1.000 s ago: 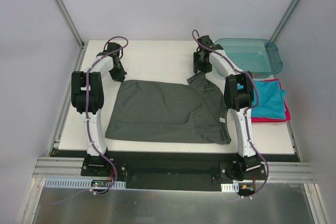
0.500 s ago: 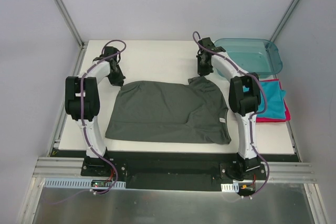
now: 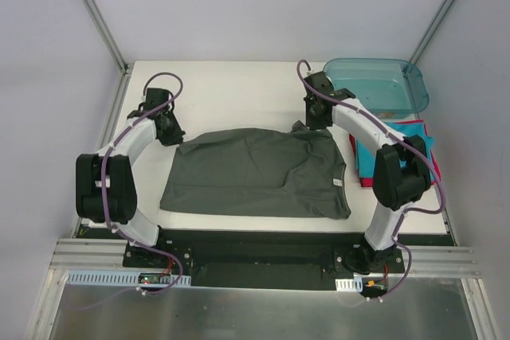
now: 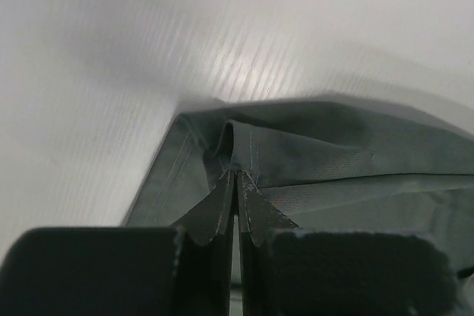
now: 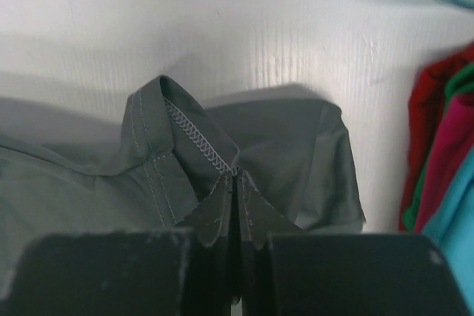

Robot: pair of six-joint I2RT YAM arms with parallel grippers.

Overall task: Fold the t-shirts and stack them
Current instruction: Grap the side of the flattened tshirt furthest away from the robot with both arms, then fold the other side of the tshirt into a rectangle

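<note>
Charcoal-grey t-shirt (image 3: 255, 173) spread flat at the middle of the white bench (image 3: 231, 89). Left fingers (image 4: 222, 205) clamped on its far-left corner; right fingers (image 5: 221, 205) clamped on the stitched hem at its far-right corner. Teal t-shirt (image 5: 455, 227) and red-pink t-shirt (image 5: 450, 157) lie stacked at right.

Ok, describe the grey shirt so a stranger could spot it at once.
Start at the white table. Spread across its middle lies the dark grey t-shirt. Unlike the folded teal shirt at the right edge, it is dark and spread wide.
</note>
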